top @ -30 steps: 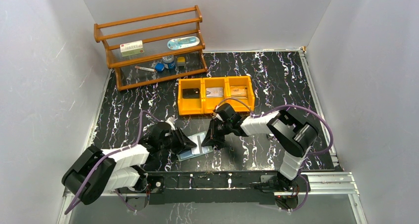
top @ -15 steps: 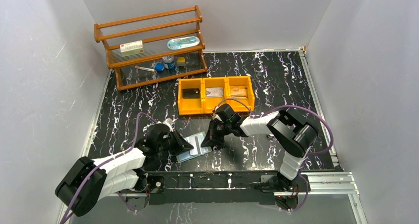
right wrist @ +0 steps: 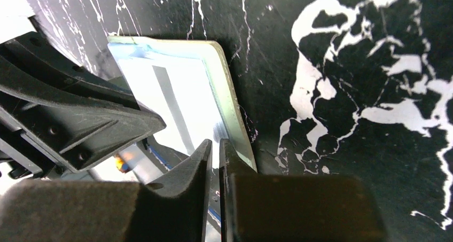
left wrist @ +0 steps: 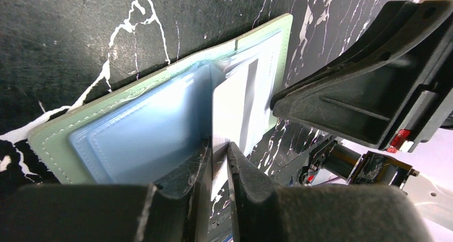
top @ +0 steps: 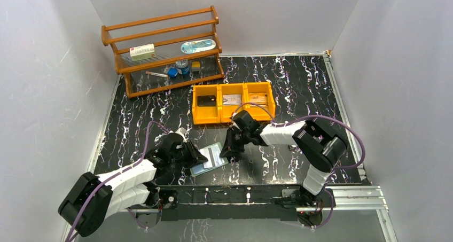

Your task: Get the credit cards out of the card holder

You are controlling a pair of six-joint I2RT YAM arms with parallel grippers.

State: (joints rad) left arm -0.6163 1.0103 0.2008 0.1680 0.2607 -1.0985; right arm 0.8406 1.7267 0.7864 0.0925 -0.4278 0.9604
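The card holder (top: 204,167) lies flat on the black marbled table between my two grippers. It is pale green with bluish sleeves in the left wrist view (left wrist: 133,140). A whitish credit card (left wrist: 235,103) with a grey stripe sticks partway out of it. My left gripper (left wrist: 218,146) is shut on that card's near edge; from above it (top: 198,156) is at the holder's left side. My right gripper (right wrist: 215,143) is shut, its tips at the holder's green right edge (right wrist: 228,92); from above it (top: 229,149) sits just right of the card (top: 215,155).
An orange three-compartment bin (top: 233,118) stands behind the grippers, with a dark item, a silvery card and a tan card in its compartments. A wooden rack (top: 163,49) with small items is at the back left. White walls surround the table.
My left arm has shifted slightly left and to the front, drawing the striped card a little further out of the holder. My right gripper has stayed at the holder's right edge.
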